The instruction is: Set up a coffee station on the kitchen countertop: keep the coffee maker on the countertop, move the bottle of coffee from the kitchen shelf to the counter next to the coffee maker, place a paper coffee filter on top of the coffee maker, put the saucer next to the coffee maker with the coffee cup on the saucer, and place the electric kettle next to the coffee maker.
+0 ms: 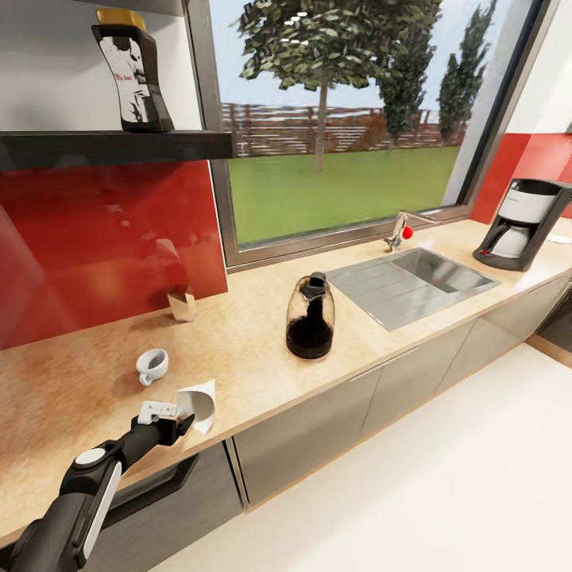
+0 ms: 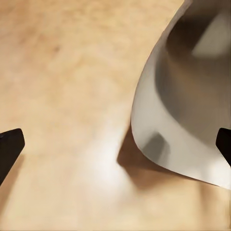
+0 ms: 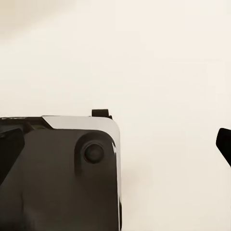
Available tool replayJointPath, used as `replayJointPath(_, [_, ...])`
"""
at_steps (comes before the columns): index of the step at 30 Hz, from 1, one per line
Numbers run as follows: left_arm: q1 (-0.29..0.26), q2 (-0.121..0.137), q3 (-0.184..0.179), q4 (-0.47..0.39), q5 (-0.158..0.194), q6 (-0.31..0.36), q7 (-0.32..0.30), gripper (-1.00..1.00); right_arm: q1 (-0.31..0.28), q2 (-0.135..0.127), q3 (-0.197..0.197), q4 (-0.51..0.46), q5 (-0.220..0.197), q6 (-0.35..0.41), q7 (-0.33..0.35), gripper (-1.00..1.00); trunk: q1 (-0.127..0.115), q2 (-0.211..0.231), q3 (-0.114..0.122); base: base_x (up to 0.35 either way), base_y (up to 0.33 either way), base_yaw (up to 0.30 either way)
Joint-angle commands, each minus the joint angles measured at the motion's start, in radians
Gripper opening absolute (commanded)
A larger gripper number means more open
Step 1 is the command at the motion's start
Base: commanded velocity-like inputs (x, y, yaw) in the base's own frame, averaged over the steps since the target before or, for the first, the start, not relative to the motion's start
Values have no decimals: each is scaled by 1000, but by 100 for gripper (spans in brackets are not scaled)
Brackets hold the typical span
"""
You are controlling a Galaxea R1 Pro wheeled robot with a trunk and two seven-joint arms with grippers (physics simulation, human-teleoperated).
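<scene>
Head view, left claw (image 1: 184, 419) spread beside paper coffee filter (image 1: 200, 403)

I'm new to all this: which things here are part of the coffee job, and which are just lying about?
For the job:
coffee maker
electric kettle
coffee cup
paper coffee filter
bottle of coffee
kitchen countertop

Just there:
sink
tap
small beige carton

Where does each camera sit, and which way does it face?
Head view: high, looking down over the kitchen countertop; left arm and left gripper show.
Left wrist view: by the open left gripper, facing the paper coffee filter.
Right wrist view: facing pale floor and the robot's dark base.
Head and left wrist share the filter.
</scene>
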Motion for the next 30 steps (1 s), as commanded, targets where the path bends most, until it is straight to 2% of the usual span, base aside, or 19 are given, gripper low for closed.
replayJointPath(1, [-1, 0, 2, -2, -8, 4, -8, 100, -1, 1, -4, 0, 10, -3, -1, 100, 1, -2, -2, 0, 0, -24])
replayJointPath(30, [0, -2, 0, -1, -7, 4, -8, 100, 0, 1, -4, 0, 10, -3, -1, 100, 1, -2, -2, 37, 0, -1])
